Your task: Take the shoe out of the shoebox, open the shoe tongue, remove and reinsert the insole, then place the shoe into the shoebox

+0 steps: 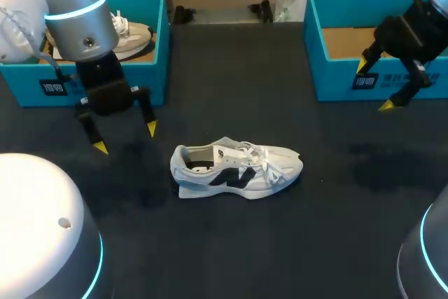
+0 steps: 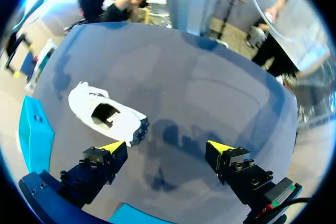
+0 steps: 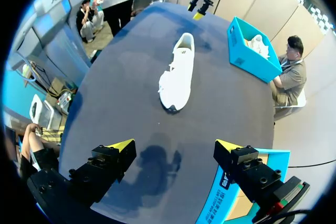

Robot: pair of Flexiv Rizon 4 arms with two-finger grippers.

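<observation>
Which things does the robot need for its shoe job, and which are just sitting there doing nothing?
For the job: white shoe, out of any box; empty blue shoebox on the right, probably.
Just lying about: other blue shoebox on the left; second shoe inside it.

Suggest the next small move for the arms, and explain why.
Probably lower the left claw onto the heel of the shoe to steady it. The shoe already stands on the table, heel towards that claw, and both claws are open and hold nothing; the right claw hovers farther off.
</observation>
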